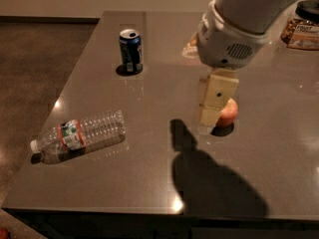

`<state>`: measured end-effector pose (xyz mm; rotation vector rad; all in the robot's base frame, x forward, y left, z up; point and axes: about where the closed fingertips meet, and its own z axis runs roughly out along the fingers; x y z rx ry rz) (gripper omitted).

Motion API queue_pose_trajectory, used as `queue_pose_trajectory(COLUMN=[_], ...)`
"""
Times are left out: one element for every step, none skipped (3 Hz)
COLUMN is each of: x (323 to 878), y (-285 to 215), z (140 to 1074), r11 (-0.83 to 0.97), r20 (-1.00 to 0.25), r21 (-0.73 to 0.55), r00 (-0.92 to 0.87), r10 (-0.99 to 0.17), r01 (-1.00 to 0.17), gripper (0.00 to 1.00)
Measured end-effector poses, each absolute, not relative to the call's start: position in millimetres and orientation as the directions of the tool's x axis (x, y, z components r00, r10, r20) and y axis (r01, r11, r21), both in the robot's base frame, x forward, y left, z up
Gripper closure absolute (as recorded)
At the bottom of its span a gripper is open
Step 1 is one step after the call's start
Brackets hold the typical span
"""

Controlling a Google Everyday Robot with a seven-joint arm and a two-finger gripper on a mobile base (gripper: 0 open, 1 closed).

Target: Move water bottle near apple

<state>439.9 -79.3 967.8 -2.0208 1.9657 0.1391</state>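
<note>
The water bottle (82, 133) is clear ribbed plastic with a white cap and an orange, white and green label. It lies on its side near the table's front left corner, cap pointing left. The red apple (230, 113) sits right of the table's middle, partly hidden behind my gripper. My gripper (209, 119) hangs from the white arm (234, 31), points down just left of and in front of the apple, and holds nothing. It is far to the right of the bottle.
A blue soda can (130, 50) stands upright at the back left of the dark table (149, 183). A jar with a dark lid (302, 25) stands at the back right edge. The arm's shadow falls on the table's front middle. Floor lies left of the table.
</note>
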Motion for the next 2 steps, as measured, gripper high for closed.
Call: queue_pose_trajectory(x=[438.0, 440.0], y=[-34.5, 11.9], z=[957.1, 941.0], r11=[-0.093, -0.170], r20=[-0.289, -0.276], r21=[-0.142, -0.130], r00=[0.131, 0.200], r10=[-0.948, -0.940], r01=[-0.986, -0.977], gripper=[0.00, 0.00])
